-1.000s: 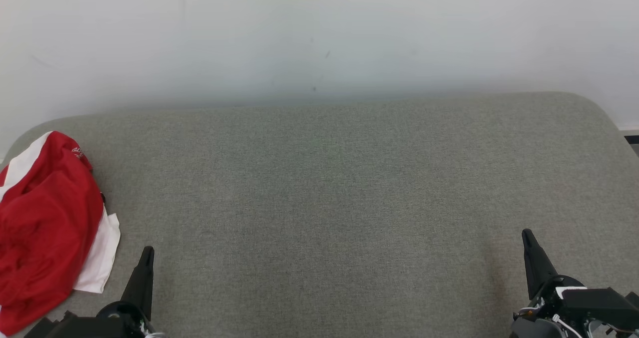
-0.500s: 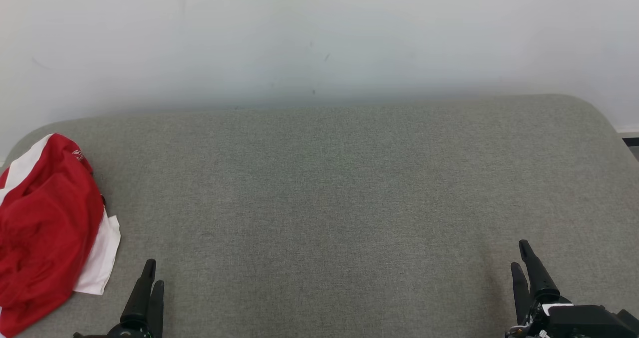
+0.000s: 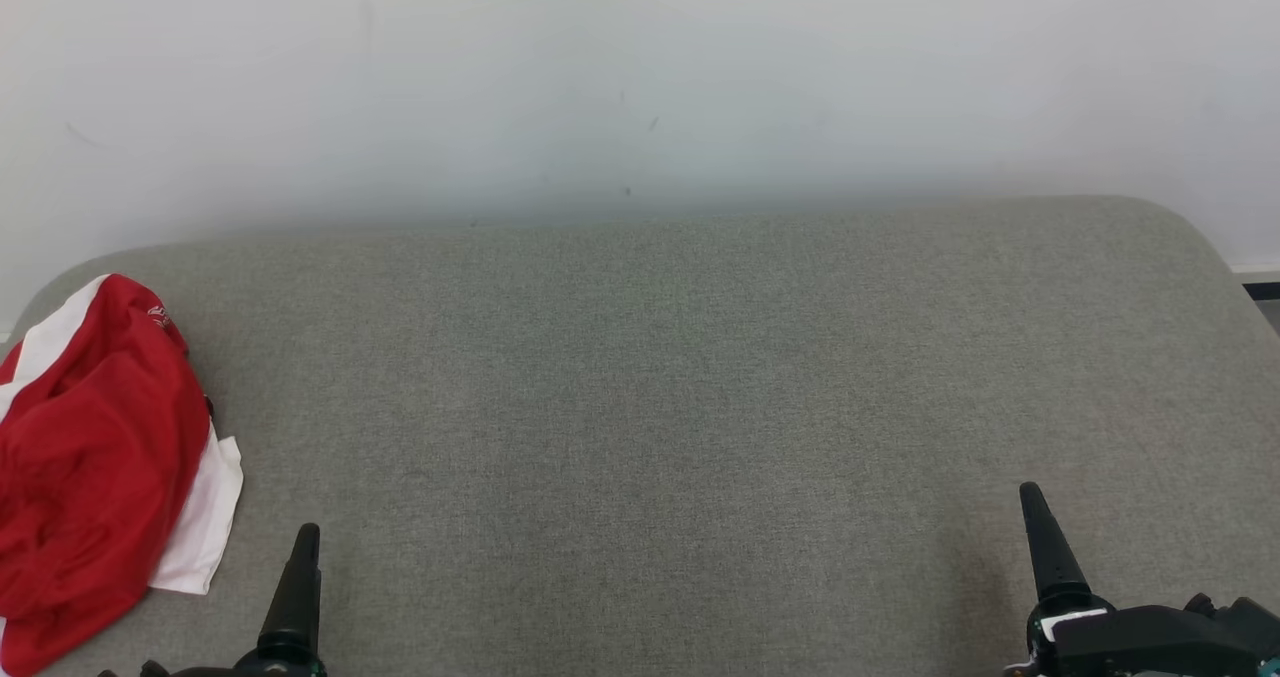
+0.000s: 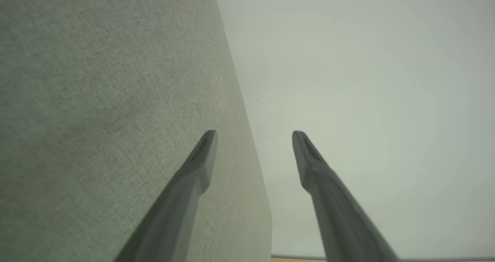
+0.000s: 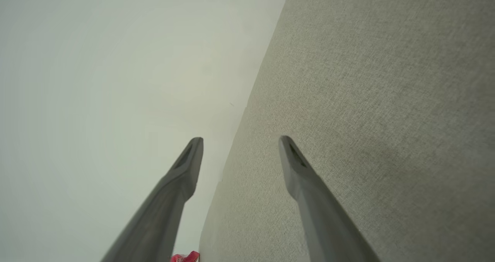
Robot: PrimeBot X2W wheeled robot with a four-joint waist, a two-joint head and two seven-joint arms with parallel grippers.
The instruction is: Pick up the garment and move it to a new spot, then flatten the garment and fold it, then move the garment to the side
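"While the left gripper (image 4: 254, 134) hovers at the near edge of the grey upholstered surface (image 3: 680, 407), where does the red-and-white garment (image 3: 95, 457) lie?"

"Crumpled at the left edge, near that gripper and on its left, not touching it. It is well apart from the right gripper (image 5: 240, 139), which is by the near right corner."

"Which way does it run?"

"Its long axis goes from the far left corner toward the near edge, with white fabric along its right side."

"And the fingers?"

"Both pairs stand spread wide, holding nothing."
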